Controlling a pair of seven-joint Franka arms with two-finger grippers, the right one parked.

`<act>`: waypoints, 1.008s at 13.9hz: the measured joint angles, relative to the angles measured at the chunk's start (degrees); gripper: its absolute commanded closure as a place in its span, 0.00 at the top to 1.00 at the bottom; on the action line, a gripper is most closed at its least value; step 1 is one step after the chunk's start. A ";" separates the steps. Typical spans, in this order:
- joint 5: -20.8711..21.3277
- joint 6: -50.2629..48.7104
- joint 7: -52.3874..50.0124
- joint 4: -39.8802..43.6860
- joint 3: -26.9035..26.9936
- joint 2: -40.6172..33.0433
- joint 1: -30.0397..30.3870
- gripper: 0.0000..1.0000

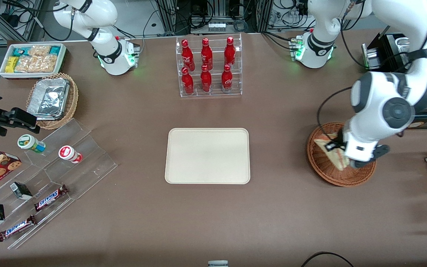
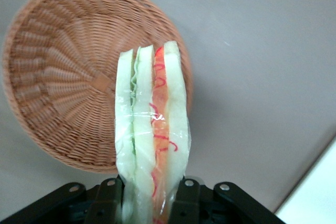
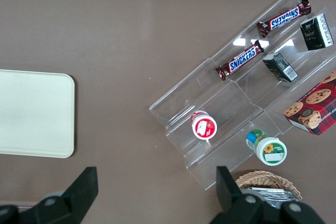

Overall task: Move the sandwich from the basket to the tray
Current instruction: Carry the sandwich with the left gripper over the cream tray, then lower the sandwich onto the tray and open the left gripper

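Gripper point(image 2: 149, 203) clamps sandwich point(image 2: 152, 140) above basket point(image 1: 324, 167) on brown table point(image 1: 272, 207).

Left arm bent over, elbow high, forearm angled down toward working arm's end of table. Wrist pointed downward, white flange above right part of basket. Gripper point(image 2: 152, 203) over basket, fingers point(image 2: 109, 195) closed against both flat faces of sandwich point(image 2: 152, 129), clamping it near one end. Sandwich stands edge-on between black finger pads, free end projecting away from wrist, raised off basket floor. In front view gripper point(image 1: 341, 157) mostly hidden under wrist housing.
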 measured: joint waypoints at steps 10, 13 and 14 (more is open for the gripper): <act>-1.58 8.13 0.21 11.35 -0.61 16.47 -24.15 0.36; -2.21 12.32 0.20 12.14 -0.60 20.09 -27.10 0.36; -2.38 13.15 0.22 12.19 -0.59 20.71 -27.33 0.36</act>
